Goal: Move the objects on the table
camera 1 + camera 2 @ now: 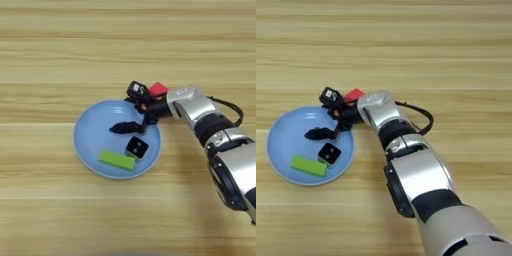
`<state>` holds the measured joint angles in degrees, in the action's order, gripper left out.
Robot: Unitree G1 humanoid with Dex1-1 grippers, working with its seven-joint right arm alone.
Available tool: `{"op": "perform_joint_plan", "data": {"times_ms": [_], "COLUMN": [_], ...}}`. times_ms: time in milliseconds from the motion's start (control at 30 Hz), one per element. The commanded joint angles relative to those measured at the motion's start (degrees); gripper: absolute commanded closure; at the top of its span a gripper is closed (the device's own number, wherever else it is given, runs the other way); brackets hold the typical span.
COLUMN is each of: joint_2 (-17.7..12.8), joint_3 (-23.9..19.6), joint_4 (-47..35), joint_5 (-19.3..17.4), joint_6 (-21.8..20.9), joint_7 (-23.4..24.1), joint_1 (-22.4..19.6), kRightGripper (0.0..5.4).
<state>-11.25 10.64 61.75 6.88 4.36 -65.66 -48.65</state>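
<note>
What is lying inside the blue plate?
Inside the blue plate lie a green bar and a black tile. The gripper reaches over the plate; whatever lies beneath it is covered.

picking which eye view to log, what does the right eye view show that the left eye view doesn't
Only the right eye view shows the long run of the right arm, from the silver forearm down to the bottom edge, plus more table to the right. Only the left eye view shows the wider stretch of bare wood left of the blue plate. Both show the plate holding the green bar and the black tile, with the gripper over the plate's inner area, just above the tile.
</note>
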Motion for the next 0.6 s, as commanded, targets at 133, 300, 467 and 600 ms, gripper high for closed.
{"op": "perform_joint_plan", "data": {"times_ms": [133,300,467,600], "joint_2": [-2.8,-3.3,-4.0,-5.3], "joint_3": [0.0,0.5,1.5,2.5], "joint_4": [-9.8,-17.8,-26.0,-30.5], "joint_5": [-1.2,-2.4,-3.3,-3.9], "joint_6": [0.0,2.8,6.3,6.4], "joint_7": [-1.9,-4.3,-6.0,-8.4], "joint_1": [-0.1,4.2,8.3,10.6], "kRightGripper": [0.05,0.05,0.05,0.05]}}
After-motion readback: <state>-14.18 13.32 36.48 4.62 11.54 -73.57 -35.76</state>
